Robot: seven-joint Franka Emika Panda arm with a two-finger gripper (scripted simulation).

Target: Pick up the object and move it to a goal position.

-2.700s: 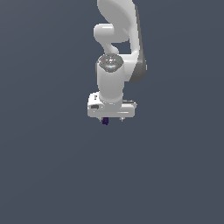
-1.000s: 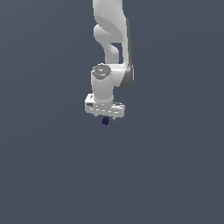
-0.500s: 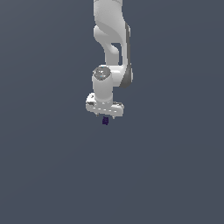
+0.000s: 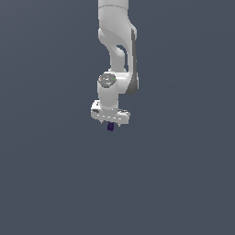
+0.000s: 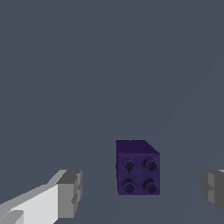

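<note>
1. Block point(image 5: 138, 168): dark purple-navy, four round studs on the visible face in a 2x2 grid.
2. Exterior view: block point(image 4: 110, 127) sits just below frame centre, a small dark chunk poking out directly under the gripper point(image 4: 110, 125). Much smaller than the gripper body.
3. Gripper: white, wide crossbar body, pointing straight down in the exterior view. Arm point(image 4: 117, 41) drops in from the top edge of the frame, slightly left of centre, with a bend above the wrist.
4. Wrist view: both fingers visible, grey pads point(image 5: 70, 192) at the tips. One finger enters from the lower-left corner, the other shows only at the right edge, low in the frame.
5. Jaws spread wide. Clear gap of background between each pad and the block; neither pad touches it. Block sits between the fingers, closer to the left one in the picture.
6. Exterior view cannot resolve contact: block is too small there and overlaps the gripper's underside.
7. Background point(image 4: 55, 174): uniform grey-blue in both views, no visible edges or texture.
</note>
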